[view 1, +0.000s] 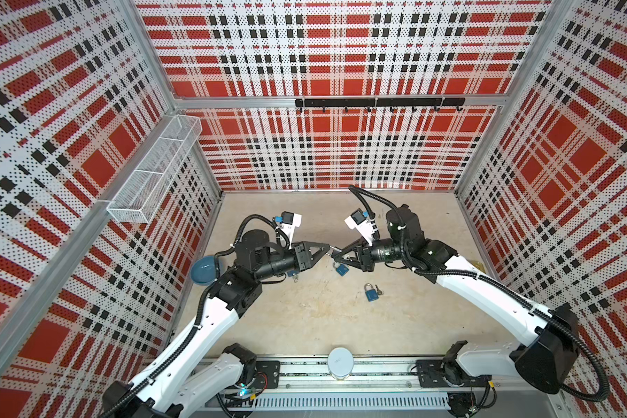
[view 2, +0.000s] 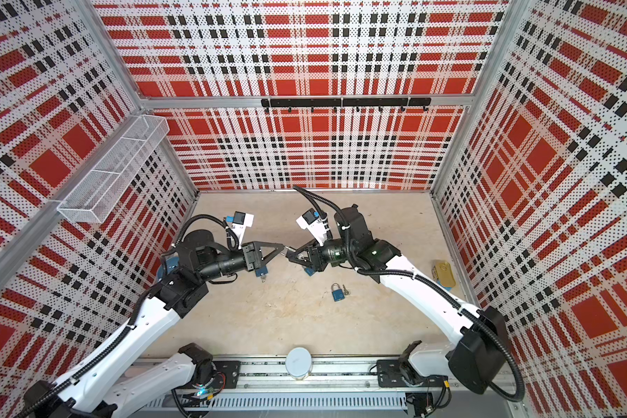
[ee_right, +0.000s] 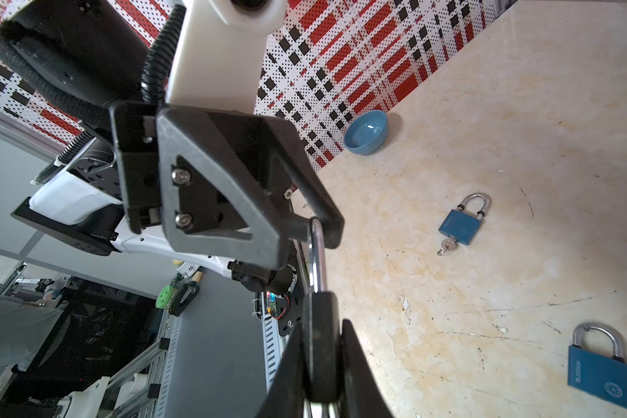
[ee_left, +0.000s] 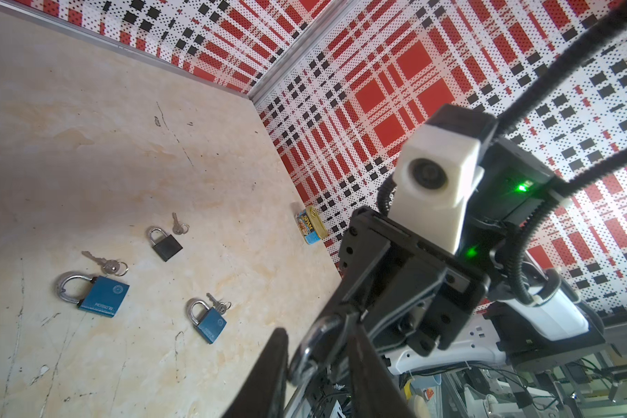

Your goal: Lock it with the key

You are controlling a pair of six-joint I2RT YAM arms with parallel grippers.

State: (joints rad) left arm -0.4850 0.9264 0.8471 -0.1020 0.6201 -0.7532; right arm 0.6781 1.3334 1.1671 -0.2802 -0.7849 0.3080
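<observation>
While arms are meeting mid-air, top views: dark-bodied padlock with silver steel shackle [view 1: 333,252] hanging between left gripper [view 1: 327,248] and right gripper [view 1: 337,256].
Left wrist: left fingers [ee_left: 277,369] flanking the shackle; pinch unclear; body being hidden.
Right wrist: right fingers [ee_right: 286,369] pinching the body; key undeterminable.
Handling: likely dense, rigid, slick; flat body sides offering surest hold.

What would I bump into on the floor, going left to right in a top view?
Blue bowl → half-hidden padlock → middle padlock → padlock with its key → yellow tin by the wall.
</observation>
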